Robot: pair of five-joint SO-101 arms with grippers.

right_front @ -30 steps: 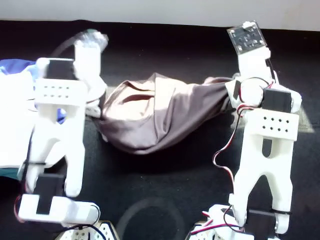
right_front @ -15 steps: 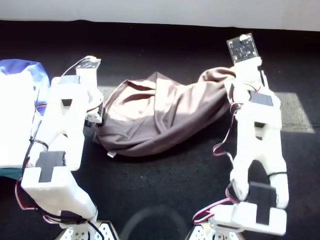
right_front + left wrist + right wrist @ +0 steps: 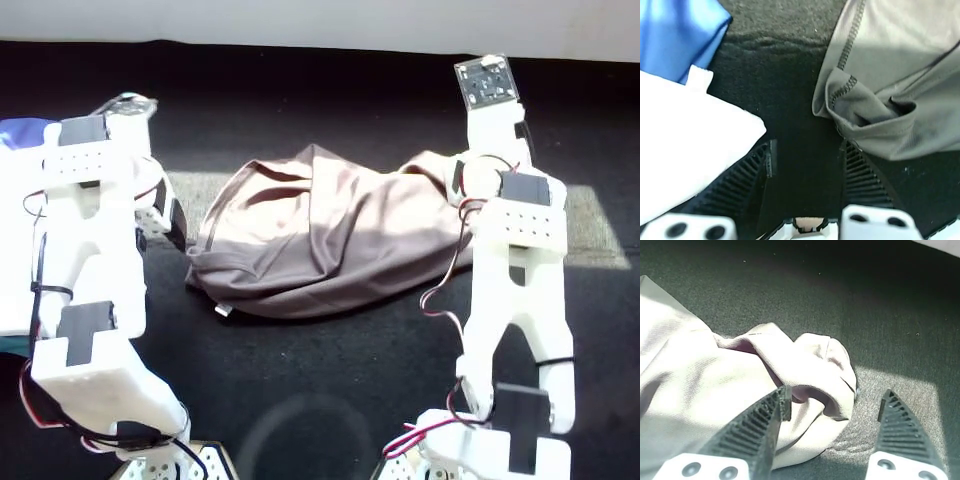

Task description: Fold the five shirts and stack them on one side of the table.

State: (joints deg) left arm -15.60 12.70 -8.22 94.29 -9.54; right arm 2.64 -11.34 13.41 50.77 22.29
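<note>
We see a plain grey-brown shirt (image 3: 320, 235) with darker stitched hems on the black table (image 3: 330, 390), a bright blue shirt (image 3: 675, 35) and a plain white shirt (image 3: 685, 130) at the left, and a white left arm (image 3: 90, 260) and right arm (image 3: 520, 280) with black motor blocks and red, white and black wires (image 3: 427, 297).

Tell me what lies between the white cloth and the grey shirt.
Bare black table, seen in the left wrist view; the left tool hangs open over that gap.
</note>
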